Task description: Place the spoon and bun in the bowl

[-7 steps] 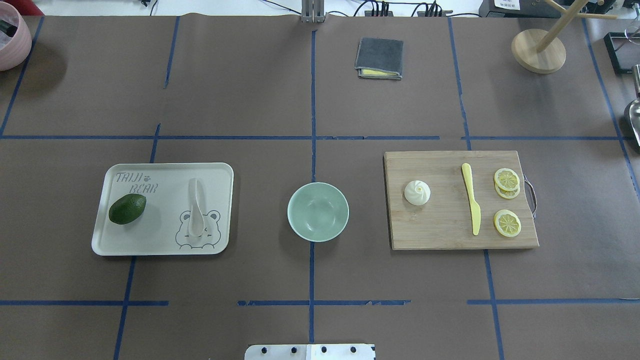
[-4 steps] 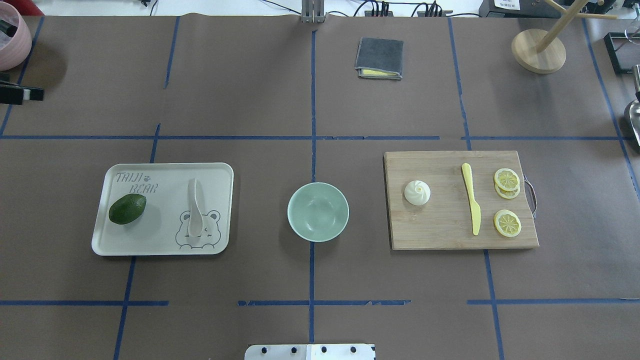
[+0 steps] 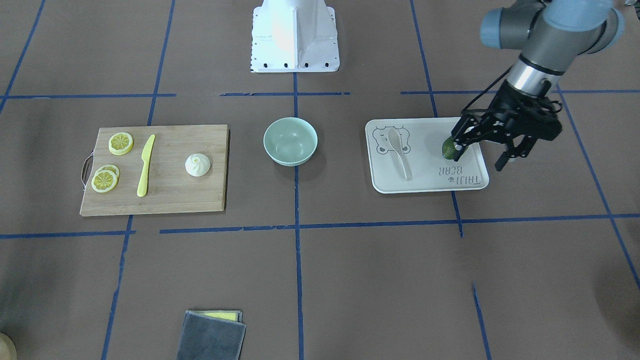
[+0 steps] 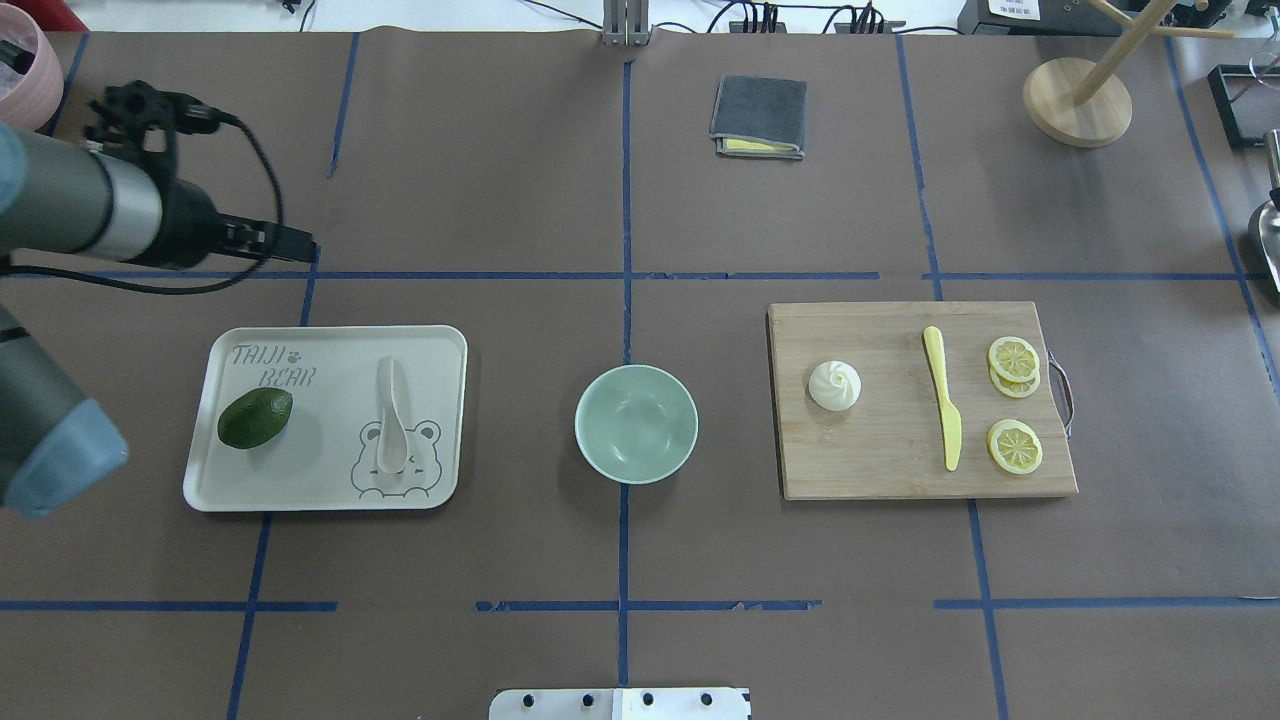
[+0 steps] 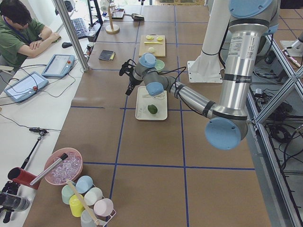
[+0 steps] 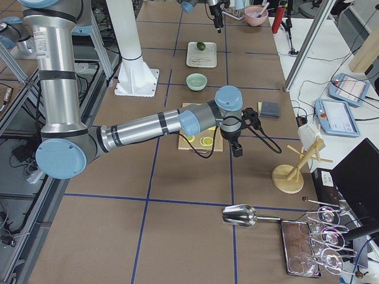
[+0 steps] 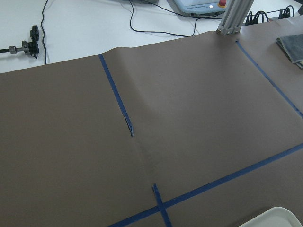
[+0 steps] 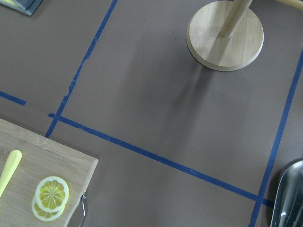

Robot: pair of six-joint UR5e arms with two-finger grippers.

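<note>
Approach to small off-white spoon (image 4: 390,415): lies flat on white bear-print tray (image 4: 430,350), below wide-spread jaws of left gripper (image 3: 476,156) and off toward pale mint-green bowl (image 4: 636,424); judged best to align jaws across thick handle before descending.

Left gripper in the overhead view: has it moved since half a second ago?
Yes. The left gripper moved rightward from the view's left edge; its tip now lies up-view of the tray's middle.
</note>
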